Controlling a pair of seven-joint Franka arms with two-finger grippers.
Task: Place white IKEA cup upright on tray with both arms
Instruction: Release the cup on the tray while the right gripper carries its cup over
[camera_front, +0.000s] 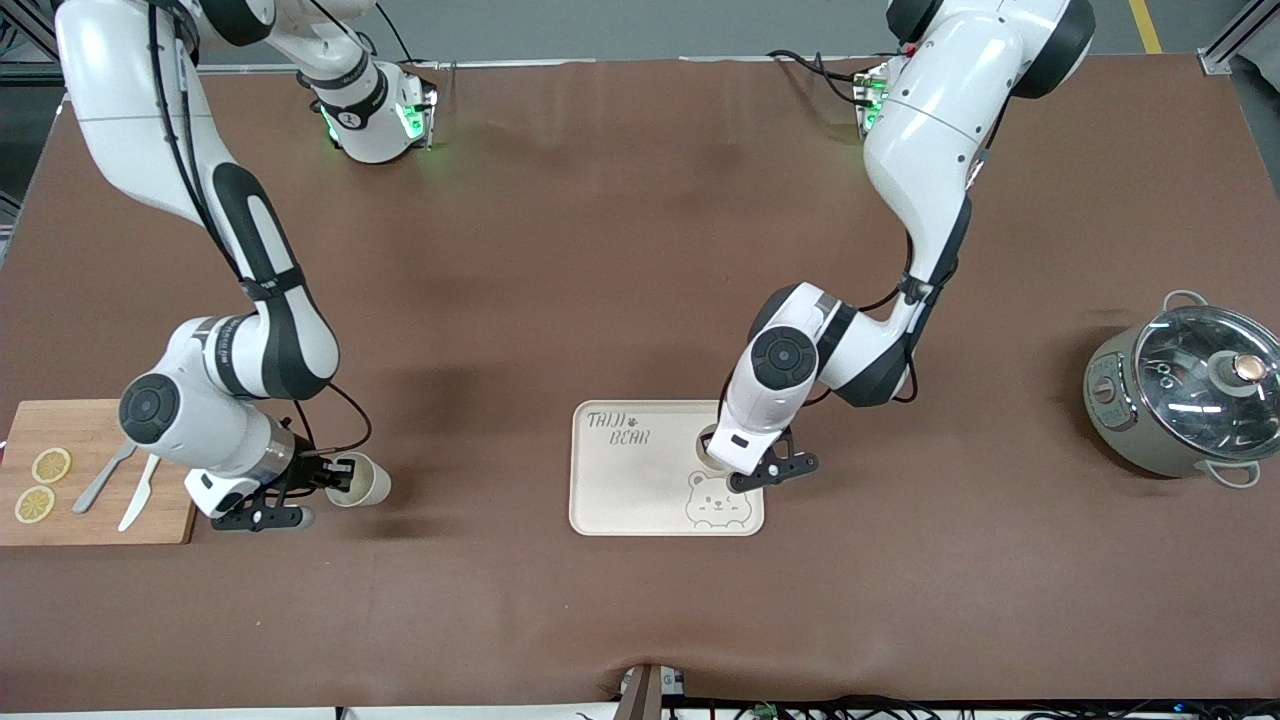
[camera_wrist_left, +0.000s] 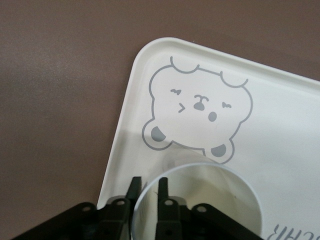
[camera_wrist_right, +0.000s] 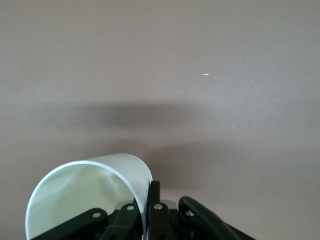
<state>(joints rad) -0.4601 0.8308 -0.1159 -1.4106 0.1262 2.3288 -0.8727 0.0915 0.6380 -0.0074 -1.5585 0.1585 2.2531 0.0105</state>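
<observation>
Rim between the left gripper's open fingers, one cup (camera_front: 712, 446) over the tray (camera_front: 620, 490). Right gripper (camera_front: 300, 490) clamped on second cup's (camera_front: 362, 480) rim, beside cutting board (camera_front: 95, 430). Probably light, stiff, slippery; best held by rim wall.

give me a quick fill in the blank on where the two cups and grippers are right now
1. The left gripper has its fingers open around the rim of a white cup that stands on the ____.
2. The right gripper holds a second cup over the bare table, beside the wooden ____.
3. The drawing printed on the tray shows a ____.
4. On the cutting board lie cutlery and two slices of ____.

Missing words: tray; cutting board; bear; lemon
</observation>
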